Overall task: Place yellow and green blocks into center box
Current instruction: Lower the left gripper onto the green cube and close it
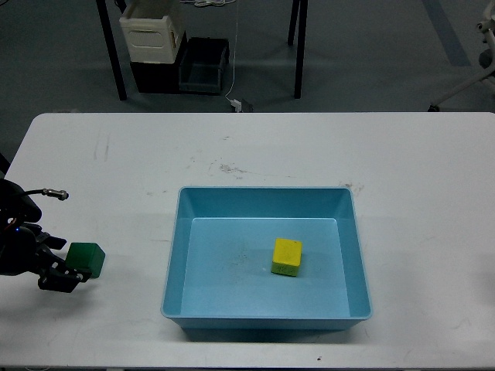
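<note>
Yellow block sits in the blue tray. Green block at tray's 9 o'clock, touching left gripper; grip state unclear. Looks light, rigid: pinch opposite flat faces.

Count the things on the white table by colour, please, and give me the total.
Yellow: 1, the yellow block, lying inside the blue tray
Green: 1, the green block, on the table at the left hand, outside the tray
Light blue: 1, the blue tray
Total: 3
</note>
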{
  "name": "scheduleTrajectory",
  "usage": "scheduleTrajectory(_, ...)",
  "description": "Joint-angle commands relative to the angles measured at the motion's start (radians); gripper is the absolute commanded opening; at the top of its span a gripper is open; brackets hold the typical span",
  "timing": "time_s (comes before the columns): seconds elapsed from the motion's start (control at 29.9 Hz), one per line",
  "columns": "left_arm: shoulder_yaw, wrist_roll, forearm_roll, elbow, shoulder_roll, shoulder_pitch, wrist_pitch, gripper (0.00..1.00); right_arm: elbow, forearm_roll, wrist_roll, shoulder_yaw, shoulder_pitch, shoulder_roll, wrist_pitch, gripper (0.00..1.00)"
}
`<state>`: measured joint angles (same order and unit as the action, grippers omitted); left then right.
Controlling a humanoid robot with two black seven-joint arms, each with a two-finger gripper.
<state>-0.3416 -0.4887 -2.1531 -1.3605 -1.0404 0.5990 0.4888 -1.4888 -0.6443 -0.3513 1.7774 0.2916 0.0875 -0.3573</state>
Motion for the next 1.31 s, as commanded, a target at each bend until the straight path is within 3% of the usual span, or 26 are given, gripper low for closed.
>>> scheduleTrajectory(0.0,0.006,0.0,0.004,0.003,0.002,0.001,0.0,0.9,0.001,0.0,0.0,0.002,0.003,0.0,0.001,1.0)
scheduleTrajectory(0.37,0.027,0.0,0.004,0.026,0.005,-0.001,0.0,0.55,0.013,0.0,0.0,0.002,0.003,0.0,0.001,1.0)
scheduleTrajectory(0.54,0.03,0.0,0.01,0.038,0.028,0.007,0.0,0.47,0.013,0.0,0.0,0.002,0.003,0.0,0.001,1.0)
scheduleTrajectory(0.7,0.021,0.0,0.015,0.04,0.029,0.011,0.0,0.51,0.013,0.0,0.0,0.002,0.003,0.0,0.001,1.0)
scheduleTrajectory(0.87,0.018,0.0,0.065,0.04,0.029,0.028,0.0,0.75,0.013,0.0,0.0,0.002,0.004,0.0,0.001,1.0)
scheduleTrajectory(1.0,0.016,0.0,0.097,0.041,0.039,0.044,0.0,0.8,0.013,0.0,0.0,0.0,0.004,0.0,0.001,1.0)
scheduleTrajectory(1.27,0.021,0.0,0.104,0.139,0.135,0.059,0.0,0.8,0.013,0.0,0.0,0.002,0.004,0.0,0.003,1.0)
